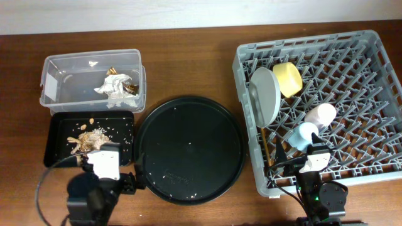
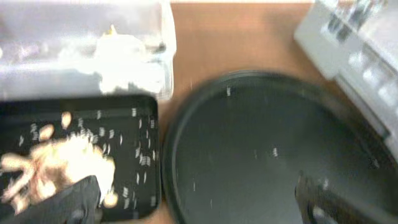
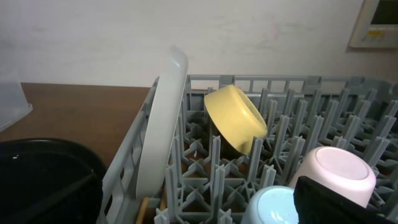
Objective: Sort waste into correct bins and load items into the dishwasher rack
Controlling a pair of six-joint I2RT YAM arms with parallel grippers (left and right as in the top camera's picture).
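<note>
The dishwasher rack (image 1: 370,94) fills the right side of the tabletop (image 1: 188,63). The pale grey-green plate (image 1: 266,94) stands on edge between the pegs along its left side. The yellow bowl (image 1: 287,78) is tipped on its side just beside the plate, toward the far wall. The pink cup (image 1: 320,115) and the blue cup (image 1: 304,135) sit mouth down, touching each other, nearer the front. A wooden chopstick (image 1: 271,154) pokes out by the rack's front left part; whether there are one or two I cannot tell. At the far left, the clear tub (image 1: 63,69) holds crumpled tissue wads (image 1: 113,85). Directly in front of it, the shallow black tray (image 1: 122,119) carries beige food scraps (image 1: 85,139) and scattered crumbs. The large round black tray (image 1: 190,149) lies between these bins and the rack, with a few pale specks on it. The left tool (image 2: 199,205) hovers over the gap between the black tray and the round tray, its fingers (image 2: 81,199) spread wide and holding nothing. The right tool (image 3: 199,205) is at the rack's front edge, close to the blue cup. One finger is plain at lower right and the other is faint against the round tray, so they are set wide and empty.
</note>
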